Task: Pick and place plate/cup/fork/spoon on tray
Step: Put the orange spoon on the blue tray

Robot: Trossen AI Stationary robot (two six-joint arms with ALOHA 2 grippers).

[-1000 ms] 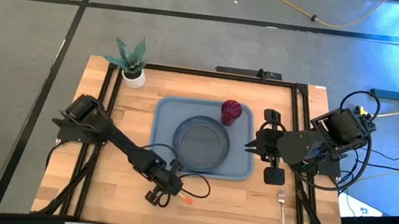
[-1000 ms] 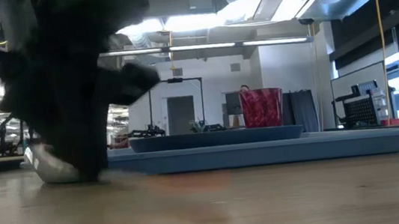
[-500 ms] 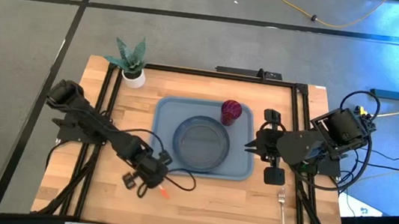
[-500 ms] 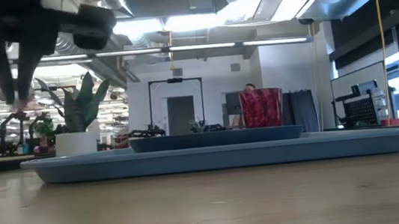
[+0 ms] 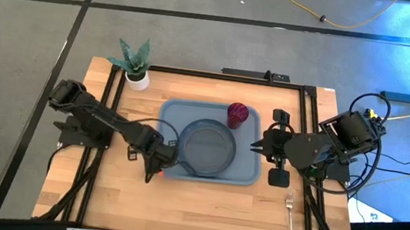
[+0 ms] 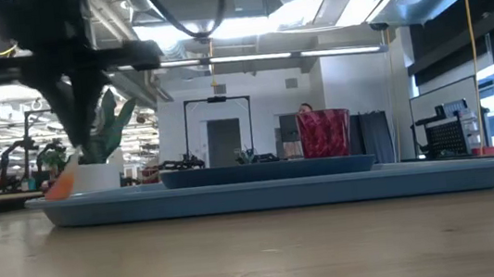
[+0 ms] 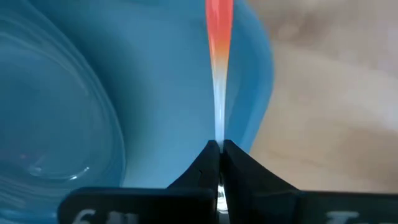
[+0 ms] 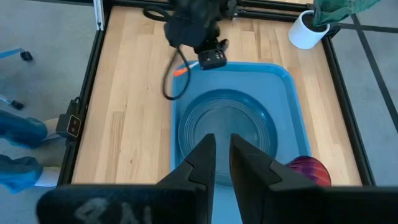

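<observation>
The tray (image 5: 206,173) lies in the middle of the wooden table (image 5: 104,189) and serves as the landmark for everything else. The plate (image 5: 207,147) sits inside the tray, filling most of its middle, and the cup (image 5: 237,115) stands upright inside the tray too, at its far right corner, just beside the plate's rim. The left gripper (image 5: 159,162) hangs over the tray's near left corner, raised above the table, with its two fingers pressed together on the metal shaft of the spoon (image 7: 219,59); the orange handle points away from the fingers, out over the tray's rim, and the spoon's bowl is hidden behind the fingers, so its shape cannot be made out. From table height the orange handle tip shows just above the tray's left end, clear of the surface. The right gripper (image 5: 257,146) hovers at the tray's right edge, level with the plate, its fingers a little apart with a narrow gap between them and nothing in that gap. The fork (image 5: 290,218) lies flat on the table off the tray's near right corner, well apart from it, tines toward the tray and orange handle toward the table's near edge. A white plant pot (image 5: 137,79) with a green plant stands on the table beyond the tray's far left corner.
</observation>
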